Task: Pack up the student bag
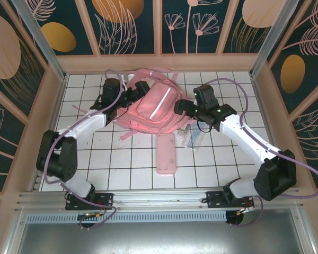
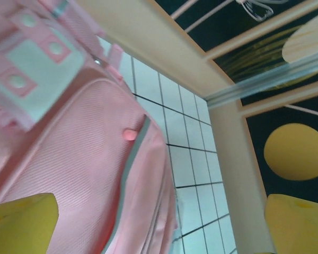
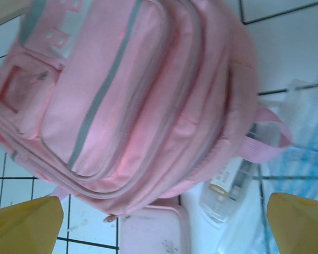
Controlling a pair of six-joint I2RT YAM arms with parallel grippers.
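The student bag (image 1: 156, 108) is a large pink backpack with a pale stripe, lying front-up at the back middle of the tiled table. My left gripper (image 1: 142, 88) sits at its upper left edge. In the left wrist view the bag's front pocket (image 2: 79, 174) runs close past my open left gripper (image 2: 161, 233), and the yellow fingertips (image 2: 21, 222) stand wide apart. My right gripper (image 1: 181, 108) hovers at the bag's right side. In the right wrist view it (image 3: 161, 227) is open above the bag's lower edge (image 3: 148, 106), holding nothing.
A flat pink pencil case (image 1: 166, 153) lies just in front of the bag, also seen in the right wrist view (image 3: 153, 230). A clear plastic pouch (image 1: 193, 138) with small items (image 3: 230, 190) lies right of it. Wooden frame walls (image 1: 159, 62) enclose the table.
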